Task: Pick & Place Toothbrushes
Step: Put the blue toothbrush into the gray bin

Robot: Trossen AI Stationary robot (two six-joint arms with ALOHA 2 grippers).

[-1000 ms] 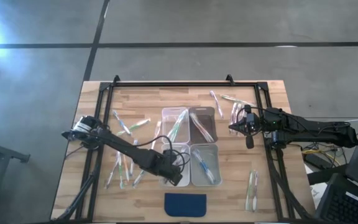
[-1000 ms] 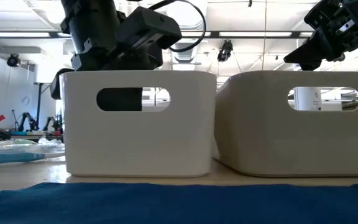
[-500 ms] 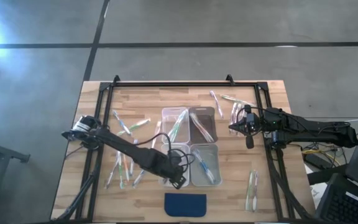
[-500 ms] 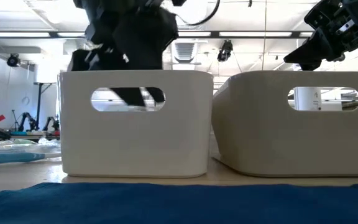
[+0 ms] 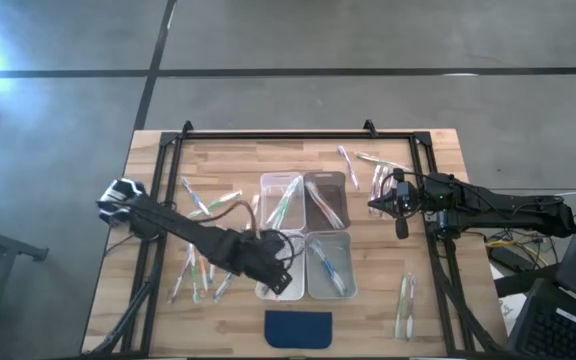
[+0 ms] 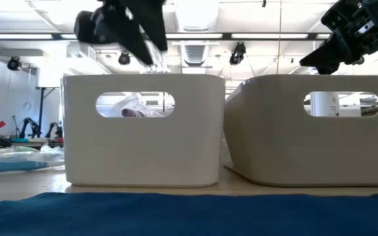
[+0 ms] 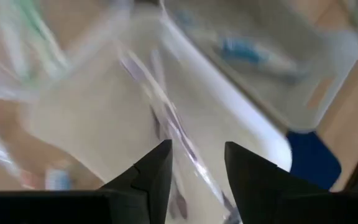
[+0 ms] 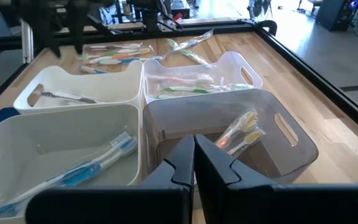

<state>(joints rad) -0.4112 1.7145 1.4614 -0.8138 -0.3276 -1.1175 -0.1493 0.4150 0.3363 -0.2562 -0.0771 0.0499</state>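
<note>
Four clear bins stand in a block at mid-table. My left gripper (image 5: 282,282) (image 6: 151,56) hangs open just above the rim of the near-left bin (image 5: 301,262) (image 6: 143,151). Below its fingertips (image 7: 197,152) a pinkish toothbrush (image 7: 166,118) lies flat on that bin's floor, untouched. The other bins hold blue (image 8: 86,165), yellowish (image 8: 241,130) and green (image 8: 185,90) toothbrushes. My right gripper (image 5: 376,205) (image 8: 194,149) waits shut and empty at the table's right, beside the far-right bin.
Loose toothbrushes lie on the wood left of the bins (image 5: 200,203) (image 5: 194,274), at the far right (image 5: 360,160) and at the near right (image 5: 405,305). A dark blue pad (image 5: 298,328) lies at the near edge. A black frame (image 5: 268,135) borders the table.
My left gripper has risen out of the near-left bin until it stands clear above the rim. The bin's handle slot, dark with the gripper before, now shows a pale thing resting inside.
</note>
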